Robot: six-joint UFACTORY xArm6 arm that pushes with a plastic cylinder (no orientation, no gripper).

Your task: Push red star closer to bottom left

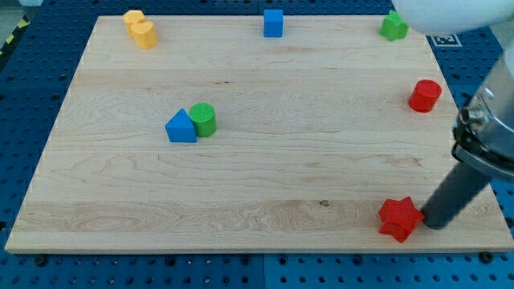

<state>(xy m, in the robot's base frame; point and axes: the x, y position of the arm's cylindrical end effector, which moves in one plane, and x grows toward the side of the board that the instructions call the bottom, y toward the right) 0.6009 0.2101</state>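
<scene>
The red star (399, 218) lies near the board's bottom right corner. My tip (428, 224) is just to the star's right, touching or almost touching it. The rod slants up to the view's right edge. The bottom left corner of the wooden board (48, 229) is far across from the star.
A blue triangle (181, 127) and a green cylinder (203, 119) sit together left of centre. A yellow block (140, 29) is at the top left, a blue cube (273, 22) at the top middle, a green block (393, 26) at the top right, a red cylinder (424, 95) at the right edge.
</scene>
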